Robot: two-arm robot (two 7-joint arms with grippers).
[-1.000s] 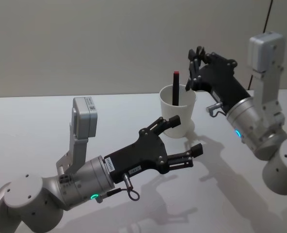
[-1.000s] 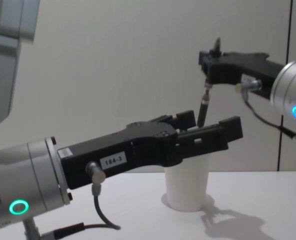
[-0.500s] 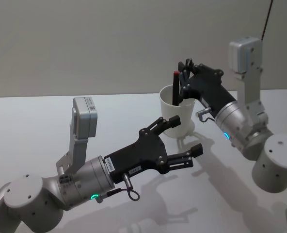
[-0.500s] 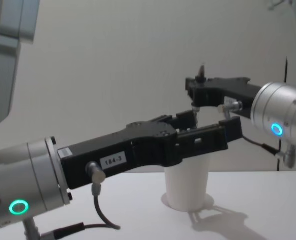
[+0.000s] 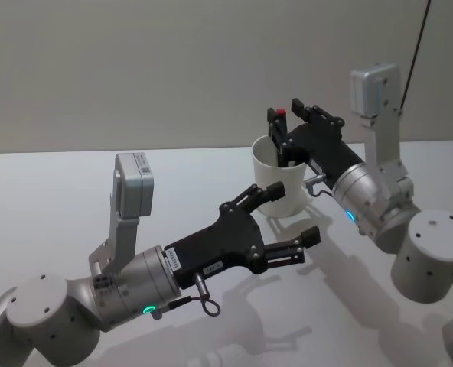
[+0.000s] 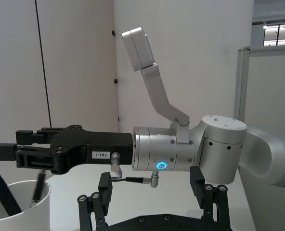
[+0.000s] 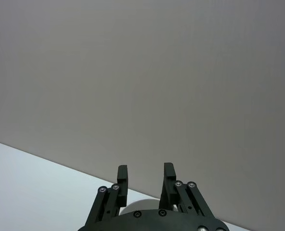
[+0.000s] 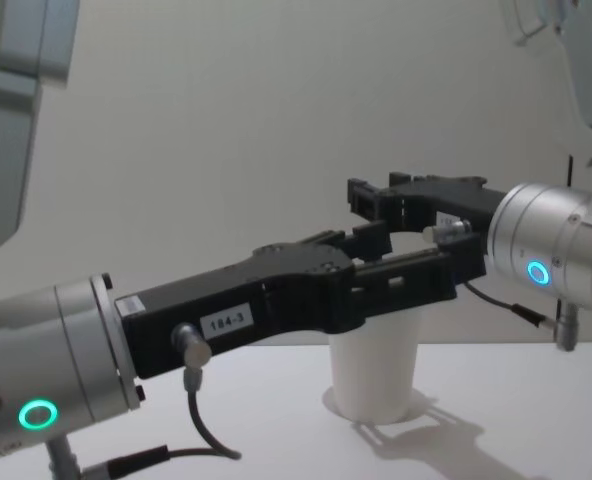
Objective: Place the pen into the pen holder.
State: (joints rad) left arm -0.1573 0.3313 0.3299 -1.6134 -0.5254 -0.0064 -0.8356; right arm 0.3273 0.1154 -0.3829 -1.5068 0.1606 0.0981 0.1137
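Note:
The pen holder (image 5: 281, 183), a white paper cup, stands on the table; it also appears in the chest view (image 8: 374, 375) and the left wrist view (image 6: 18, 211). The pen (image 5: 280, 113), black with a red end, leans inside the cup (image 6: 1, 188). My right gripper (image 5: 286, 127) hovers level over the cup's mouth, open, with nothing between its fingers (image 7: 143, 179). In the left wrist view it (image 6: 7, 150) sits just above the pen's red end. My left gripper (image 5: 282, 219) is open in front of the cup, a little above the table (image 8: 426, 258).
The white table (image 5: 73, 183) stretches left of and in front of the cup. A plain wall rises behind it. My left gripper (image 8: 226, 320) crosses in front of the cup's upper part in the chest view.
My right gripper has swung left and down, from above and right of the cup to just over its mouth. The pen stays standing in the cup. The left arm has not moved.

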